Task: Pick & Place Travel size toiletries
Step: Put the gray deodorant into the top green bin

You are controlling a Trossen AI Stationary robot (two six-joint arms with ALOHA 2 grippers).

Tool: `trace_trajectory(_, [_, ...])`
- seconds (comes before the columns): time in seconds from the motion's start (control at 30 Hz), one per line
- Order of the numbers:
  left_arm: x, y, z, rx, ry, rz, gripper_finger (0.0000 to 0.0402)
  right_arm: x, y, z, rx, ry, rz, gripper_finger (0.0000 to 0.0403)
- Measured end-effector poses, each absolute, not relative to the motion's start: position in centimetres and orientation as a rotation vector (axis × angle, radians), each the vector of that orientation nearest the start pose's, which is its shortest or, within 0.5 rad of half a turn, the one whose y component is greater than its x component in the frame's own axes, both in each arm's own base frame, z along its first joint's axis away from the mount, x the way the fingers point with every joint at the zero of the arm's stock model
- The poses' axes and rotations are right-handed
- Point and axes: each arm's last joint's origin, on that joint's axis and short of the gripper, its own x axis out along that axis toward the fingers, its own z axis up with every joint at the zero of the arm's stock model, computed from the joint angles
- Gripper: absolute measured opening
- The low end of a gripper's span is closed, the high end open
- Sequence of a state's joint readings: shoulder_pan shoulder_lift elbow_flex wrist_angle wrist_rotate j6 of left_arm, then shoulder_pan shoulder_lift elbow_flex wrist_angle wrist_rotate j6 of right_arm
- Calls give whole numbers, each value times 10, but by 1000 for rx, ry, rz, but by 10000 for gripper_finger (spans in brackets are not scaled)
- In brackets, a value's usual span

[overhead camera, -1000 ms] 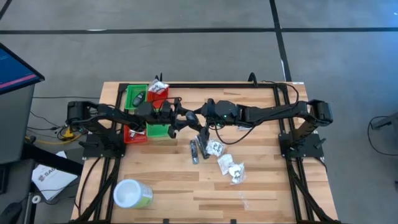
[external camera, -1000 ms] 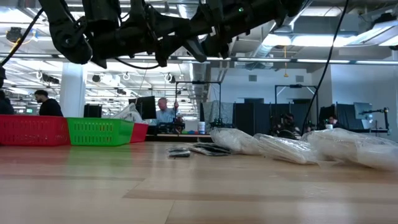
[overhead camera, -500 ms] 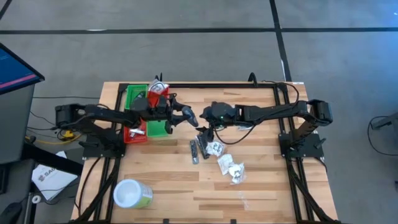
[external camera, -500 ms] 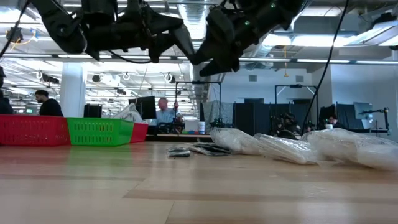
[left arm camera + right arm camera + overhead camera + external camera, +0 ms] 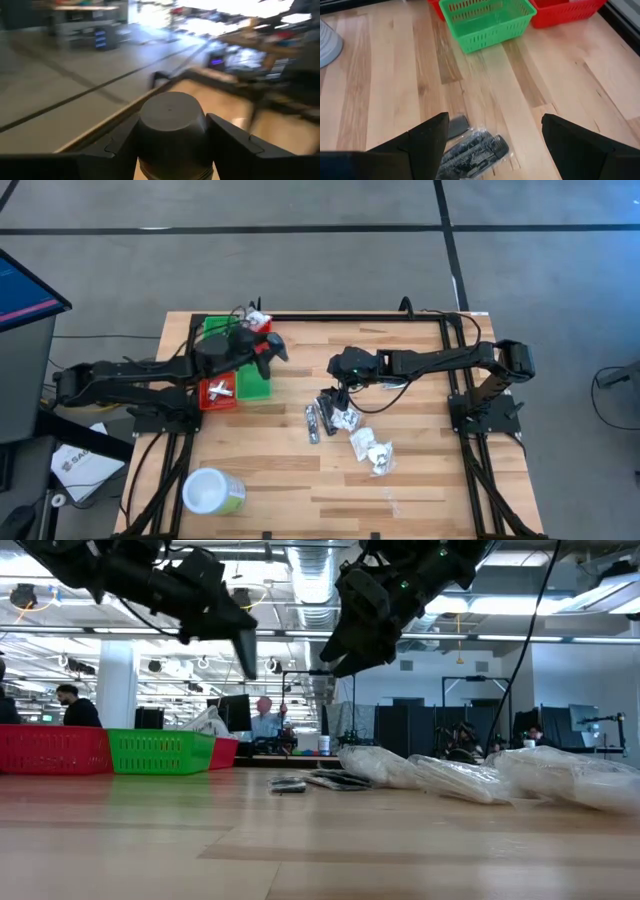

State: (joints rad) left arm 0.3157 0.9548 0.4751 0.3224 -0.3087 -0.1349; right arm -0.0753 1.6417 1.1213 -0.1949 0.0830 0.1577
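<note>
Wooden worktop (image 5: 420, 480): my left gripper (image 5: 170, 145) clamps a mini bottle (image 5: 171, 131) over the bins (image 5: 238, 370); my right gripper (image 5: 338, 392), open above the wrapped packets (image 5: 345, 418), risks snagging crinkly plastic.

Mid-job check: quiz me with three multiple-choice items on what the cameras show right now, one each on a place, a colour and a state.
1. Where does the right pincer hang?
A. above the loose toiletries at mid-table
B. above the white-lidded tub
C. inside a red bin

2. What colour is the bin straight ahead in the right wrist view?
A. blue
B. green
C. yellow

3. What state is the left pincer in?
A. wide open and empty
B. pressed flat on the table
C. closed on a dark grey mini bottle

Answers:
1 A: in the high view the right pincer is over the loose toiletries.
2 B: the green bin lies beyond its open fingers.
3 C: the left pincer, up by the bins, has the mini bottle between its fingers.
</note>
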Motion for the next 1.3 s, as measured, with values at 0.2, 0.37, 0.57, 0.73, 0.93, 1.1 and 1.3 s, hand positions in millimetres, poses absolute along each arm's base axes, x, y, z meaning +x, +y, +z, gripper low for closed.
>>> trace_trajectory(0.2, [182,75,241,-104,181,857,191,353,-29,234,148,702,-208,306])
trace_trajectory(0.37, [176,84,236,-88,240,984,191,353,-29,234,148,702,-207,306])
trace_trajectory(0.57, [165,98,230,-111,299,1093,191,353,-28,234,147,703,-205,306])
trace_trajectory(0.73, [155,109,224,-110,364,1198,191,353,-28,234,147,702,-205,306])
trace_trajectory(0.93, [142,121,219,-116,434,1311,191,353,-28,234,146,703,-205,306])
trace_trajectory(1.1, [131,130,217,-120,472,1403,191,353,-28,234,140,703,-203,306])
trace_trajectory(1.3, [119,139,215,-141,501,1484,191,353,-28,234,140,703,-203,306])
